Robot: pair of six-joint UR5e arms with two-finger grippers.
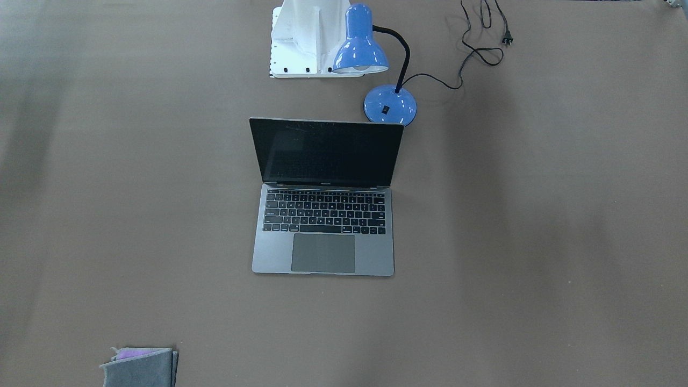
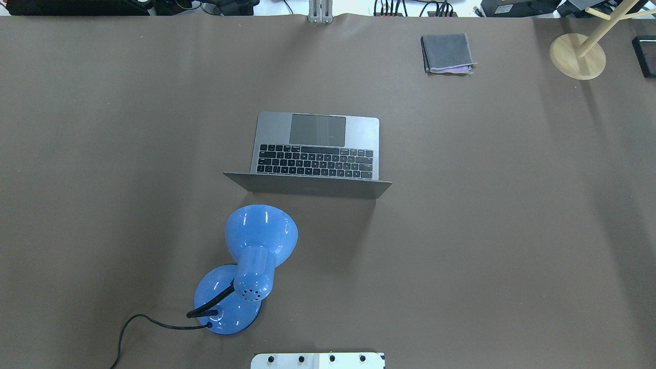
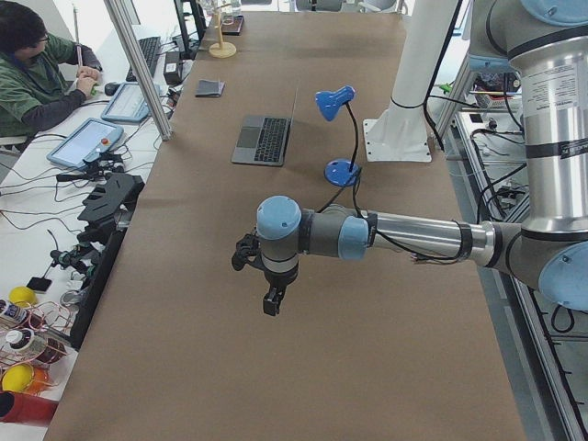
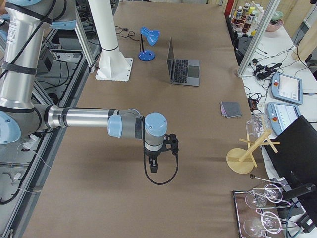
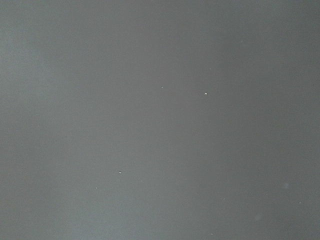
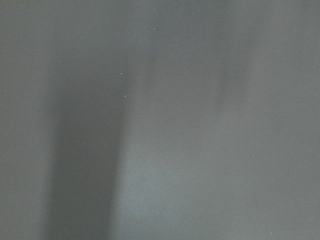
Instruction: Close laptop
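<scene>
**Lid up, closing not begun**

Midway along the brown table: laptop open, screen upright, near the blue desk lamp. Whole lid-lowering left to do. Only in the side views: left gripper and right gripper, well apart from it, jaw state impossible to tell. Wrist views: bare tabletop only.

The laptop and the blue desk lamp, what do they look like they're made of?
The laptop looks like matte grey metal, probably aluminium: an even dull sheen on palm rest and lid; its black screen is glossy, likely glass. The lamp looks like glossy blue painted metal, though plastic is possible: sharp white highlights on shade and base.
</scene>
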